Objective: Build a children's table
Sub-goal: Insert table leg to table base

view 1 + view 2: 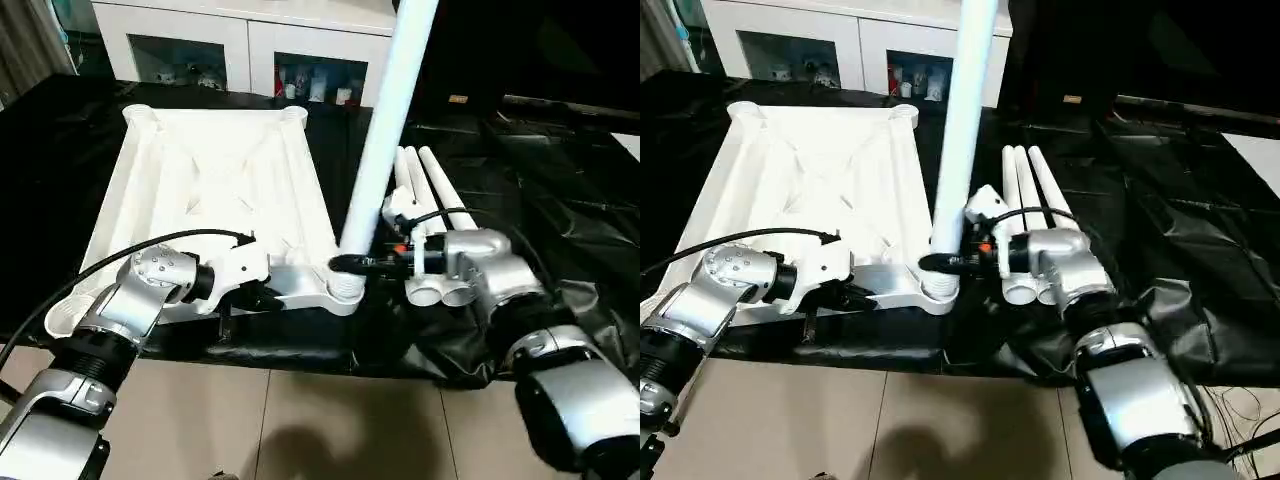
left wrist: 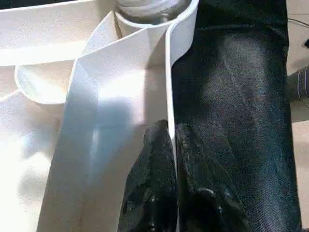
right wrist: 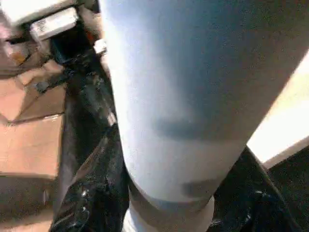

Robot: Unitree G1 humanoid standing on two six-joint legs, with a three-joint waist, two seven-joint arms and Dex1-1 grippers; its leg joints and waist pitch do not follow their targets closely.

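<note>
— What's the room like, and what is the work lying on?

— A black plastic sheet (image 1: pixel 520 190), creased and shiny, covers the raised work table where the parts lie; below its near edge are pale floor tiles (image 1: pixel 300 420). At the back stands a white cabinet (image 1: pixel 250 40) with glass doors and small items behind them.

— And the table itself?

— The white tabletop (image 1: pixel 215 190) lies upside down on the sheet, ribs up, with round sockets at its corners. One leg (image 1: pixel 385 130) stands nearly upright, leaning a little, its lower end in the near corner socket (image 1: pixel 348 285) on the robot's right side. Three spare legs (image 1: pixel 1030 200) lie side by side on the sheet just beside the top, their open ends toward the robot.

— What are the arms doing?

— The left gripper (image 2: pixel 171 145) is clenched on the thin near edge wall of the tabletop, one black finger on each side of it. The right gripper (image 1: pixel 350 264) clasps the base of the standing leg just above the socket, its fingers around the tube.
</note>
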